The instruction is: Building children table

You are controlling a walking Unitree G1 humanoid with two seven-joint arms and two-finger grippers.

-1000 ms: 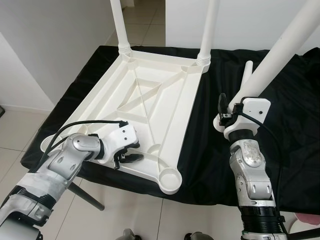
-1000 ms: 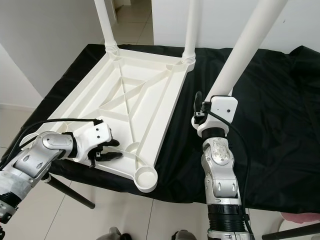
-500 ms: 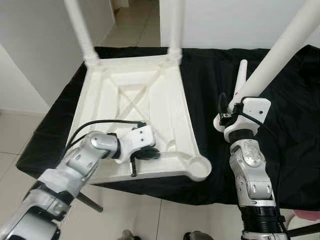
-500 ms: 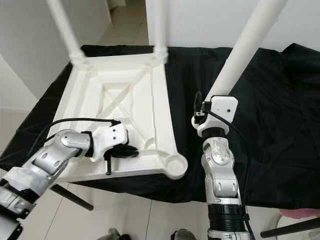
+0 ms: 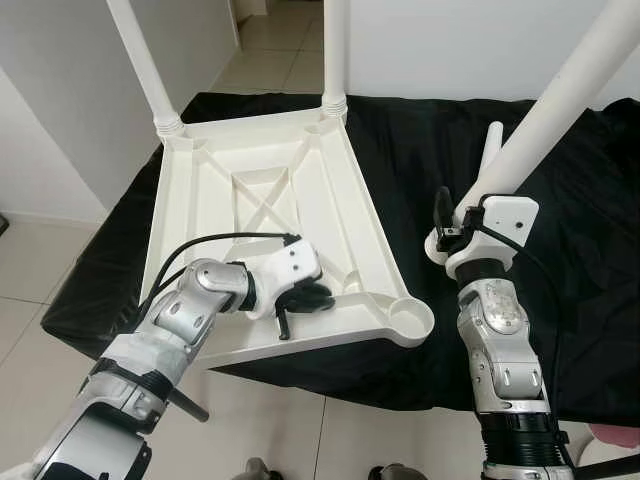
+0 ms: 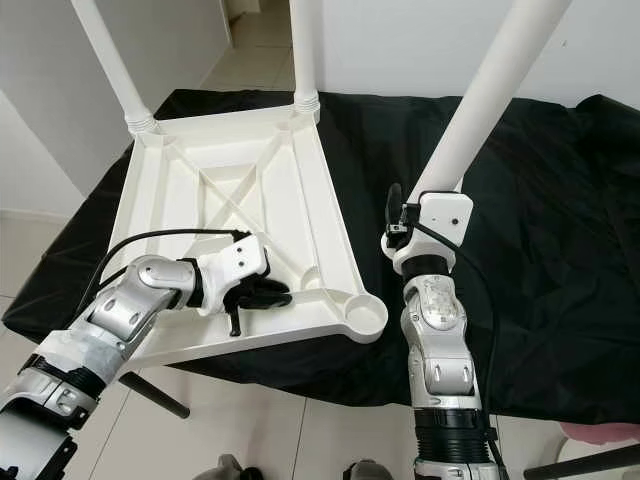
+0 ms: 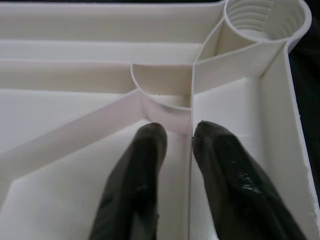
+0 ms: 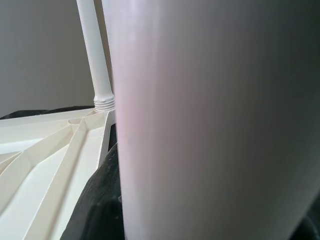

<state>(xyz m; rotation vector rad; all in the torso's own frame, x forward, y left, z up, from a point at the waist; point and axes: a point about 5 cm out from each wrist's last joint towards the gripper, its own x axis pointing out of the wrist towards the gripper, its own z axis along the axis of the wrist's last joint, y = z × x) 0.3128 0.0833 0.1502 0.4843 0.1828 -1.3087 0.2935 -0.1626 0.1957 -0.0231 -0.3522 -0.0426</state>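
Two legs [image 5: 146,72] already stand in the upturned tabletop [image 5: 262,215]; the left gripper [image 7: 175,150] straddles its rib beside an empty socket [image 5: 410,320], and the right gripper [image 5: 450,228] clamps the third leg [image 5: 560,100], not yet inserted.

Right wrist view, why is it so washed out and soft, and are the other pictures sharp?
Right wrist view: the held table leg sits too close, a blurred pale mass. Left wrist view: the fingers look soft, the tabletop ribs crisper. Eye views: evenly lit and sharp.
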